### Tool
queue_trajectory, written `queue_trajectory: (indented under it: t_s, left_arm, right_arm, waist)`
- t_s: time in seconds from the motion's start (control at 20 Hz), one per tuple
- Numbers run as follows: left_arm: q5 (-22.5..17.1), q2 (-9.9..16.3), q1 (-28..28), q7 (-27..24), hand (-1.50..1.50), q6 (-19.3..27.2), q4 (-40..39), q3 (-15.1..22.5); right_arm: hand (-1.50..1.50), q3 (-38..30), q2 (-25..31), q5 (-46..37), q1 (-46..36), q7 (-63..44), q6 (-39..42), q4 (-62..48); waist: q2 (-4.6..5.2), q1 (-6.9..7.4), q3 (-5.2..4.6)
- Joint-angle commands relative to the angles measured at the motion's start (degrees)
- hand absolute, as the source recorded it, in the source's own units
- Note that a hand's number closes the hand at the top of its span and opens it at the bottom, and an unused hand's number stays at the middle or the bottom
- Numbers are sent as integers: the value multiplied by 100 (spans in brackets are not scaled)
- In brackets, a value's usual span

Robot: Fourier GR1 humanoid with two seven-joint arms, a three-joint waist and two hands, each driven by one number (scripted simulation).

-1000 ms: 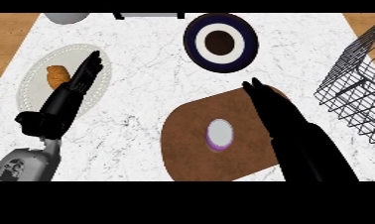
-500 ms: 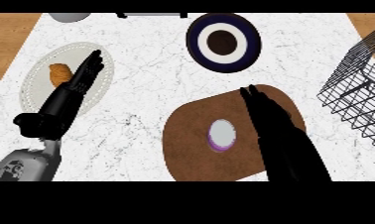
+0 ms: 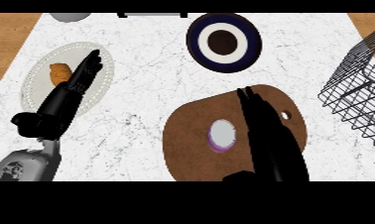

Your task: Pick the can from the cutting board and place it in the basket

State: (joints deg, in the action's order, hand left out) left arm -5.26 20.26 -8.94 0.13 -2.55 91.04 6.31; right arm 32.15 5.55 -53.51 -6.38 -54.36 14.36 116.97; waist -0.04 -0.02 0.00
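The can (image 3: 222, 135), seen from above as a pale round top with a purple rim, stands upright on the brown cutting board (image 3: 192, 139). My right hand (image 3: 267, 134) lies over the board just right of the can, fingers straight and pointing away from me, open and holding nothing. The wire basket (image 3: 356, 89) stands at the right edge, partly cut off. My left hand (image 3: 70, 91) rests open at the left, over a white plate.
A white plate (image 3: 36, 82) with a brown pastry (image 3: 60, 73) sits at the left. A dark blue plate with a white ring (image 3: 224, 42) lies at the back centre. A grey bowl (image 3: 70, 17) shows at the back left.
My right hand has shifted left across the board and now lies close beside the can. The left hand has barely moved.
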Motion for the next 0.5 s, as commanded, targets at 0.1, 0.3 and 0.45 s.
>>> queue_trajectory:
  t_s: [0.1,0.3,0.45]
  left_arm:
    - [270,-328,-78,138,0,-79,-13,-41]
    - [91,-228,222,59,0,-506,185,-361]
    - [176,-168,-87,-40,0,-526,-115,-609]
  right_arm:
    - [-150,-109,-129,-155,233,670,-569,-357]
    - [-150,134,-350,-310,268,342,-184,-70]
    - [-150,250,-543,-365,-111,-380,426,266]
  waist:
    - [2,-4,1]
    - [-3,7,-1]
    - [-2,3,-2]
